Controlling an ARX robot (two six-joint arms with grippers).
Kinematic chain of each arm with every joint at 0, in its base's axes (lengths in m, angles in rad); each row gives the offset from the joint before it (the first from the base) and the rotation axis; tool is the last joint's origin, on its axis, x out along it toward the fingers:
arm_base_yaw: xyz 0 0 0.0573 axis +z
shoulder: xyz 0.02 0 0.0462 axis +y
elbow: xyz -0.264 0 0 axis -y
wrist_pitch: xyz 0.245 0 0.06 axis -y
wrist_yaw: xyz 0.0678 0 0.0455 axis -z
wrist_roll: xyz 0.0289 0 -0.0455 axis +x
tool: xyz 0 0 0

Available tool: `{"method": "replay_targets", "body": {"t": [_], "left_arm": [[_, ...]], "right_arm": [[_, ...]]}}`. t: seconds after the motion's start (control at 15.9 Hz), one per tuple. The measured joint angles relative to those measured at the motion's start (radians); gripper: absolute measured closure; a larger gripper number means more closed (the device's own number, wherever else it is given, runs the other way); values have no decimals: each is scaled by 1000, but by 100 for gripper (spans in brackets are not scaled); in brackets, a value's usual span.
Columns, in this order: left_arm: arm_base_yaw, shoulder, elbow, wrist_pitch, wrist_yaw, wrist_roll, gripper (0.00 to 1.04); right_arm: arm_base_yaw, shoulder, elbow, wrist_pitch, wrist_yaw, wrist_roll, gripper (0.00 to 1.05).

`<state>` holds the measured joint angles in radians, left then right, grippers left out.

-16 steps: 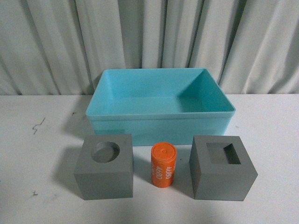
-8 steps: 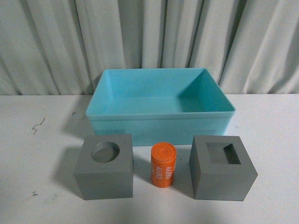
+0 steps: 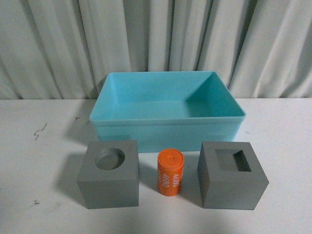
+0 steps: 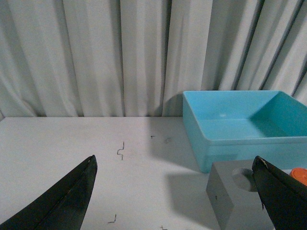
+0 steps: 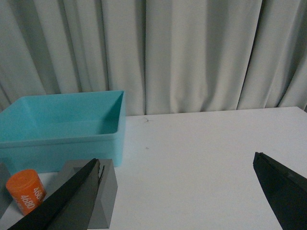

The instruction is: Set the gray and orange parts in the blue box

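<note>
On the white table, the blue box [image 3: 165, 127] stands empty at the back. In front of it sit a gray cube with a round recess [image 3: 109, 174], an upright orange cylinder with white digits [image 3: 170, 173] and a gray cube with a square recess [image 3: 231, 174], side by side. Neither arm shows in the front view. My left gripper [image 4: 175, 165] is open, with the round-recess cube [image 4: 235, 201] and the blue box [image 4: 240, 139] ahead beside one jaw. My right gripper [image 5: 176, 165] is open over bare table, with the square-recess cube [image 5: 103, 199], the orange cylinder [image 5: 25, 190] and the box [image 5: 60, 129] off to one side.
A gray pleated curtain [image 3: 156, 44] hangs behind the table. Small dark marks [image 3: 40, 130] dot the white tabletop at the left. Bare table lies on both sides of the row of parts.
</note>
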<state>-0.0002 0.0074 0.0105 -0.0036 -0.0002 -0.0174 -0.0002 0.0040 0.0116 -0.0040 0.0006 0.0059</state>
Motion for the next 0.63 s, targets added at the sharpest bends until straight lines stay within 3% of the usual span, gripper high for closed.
{"method": "replay_targets", "body": {"t": [0.31, 0.38, 0.44, 0.5, 0.63], "left_arm": [[0, 0, 0, 0, 0, 0, 7], [0, 0, 0, 0, 0, 0, 7], [0, 0, 0, 1, 0, 0, 7], [0, 0, 0, 0, 0, 0, 7], [0, 0, 0, 0, 0, 0, 7]], "right_arm": [[0, 10, 9, -47, 1, 5, 6], [-18, 114, 86, -232, -15, 42, 6], [-112, 399, 190, -239, -57, 64, 6], [-186, 595, 273, -62, -130, 39, 6], [-159, 948, 435, 173, -235, -61, 6]]}}
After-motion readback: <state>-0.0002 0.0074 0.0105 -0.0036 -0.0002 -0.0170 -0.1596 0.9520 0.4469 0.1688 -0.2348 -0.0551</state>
